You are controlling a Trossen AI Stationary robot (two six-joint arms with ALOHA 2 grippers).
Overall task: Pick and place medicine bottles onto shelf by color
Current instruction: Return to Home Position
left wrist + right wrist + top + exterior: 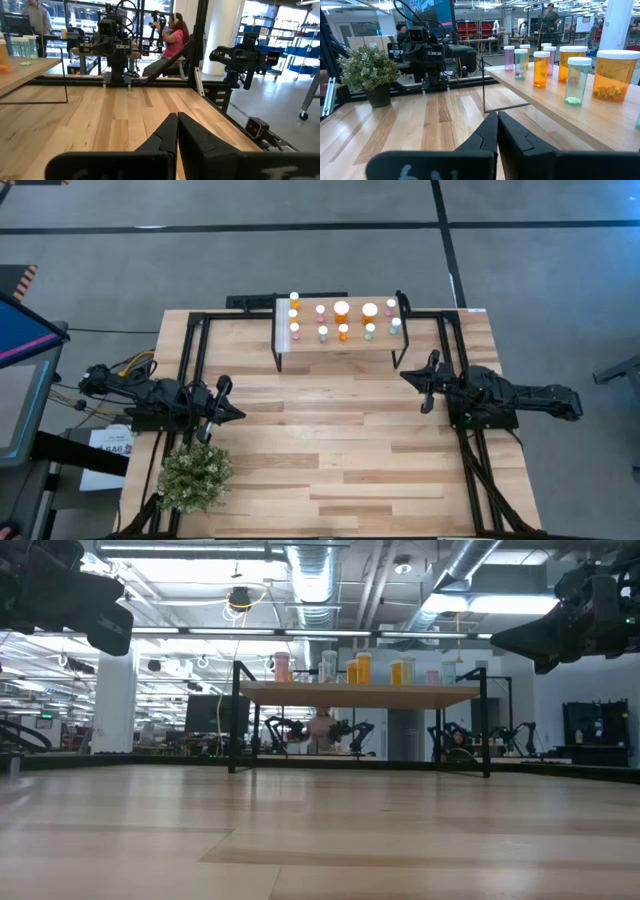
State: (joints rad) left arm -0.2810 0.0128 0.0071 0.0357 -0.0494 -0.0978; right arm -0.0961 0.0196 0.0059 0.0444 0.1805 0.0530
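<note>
The bottles (pixel 541 69), orange, pink and pale green with white caps, are all standing upright in rows on the shelf (pixel 355 343), which is sitting at the far edge of the counter (pixel 330 440). The left claw (pixel 177 117) is hovering over the counter's left side, near a potted plant (pixel 193 475), fingers pressed together and gripping nothing. The right claw (pixel 497 115) is hanging over the right side, just off the shelf's corner, likewise pressed together and bare.
</note>
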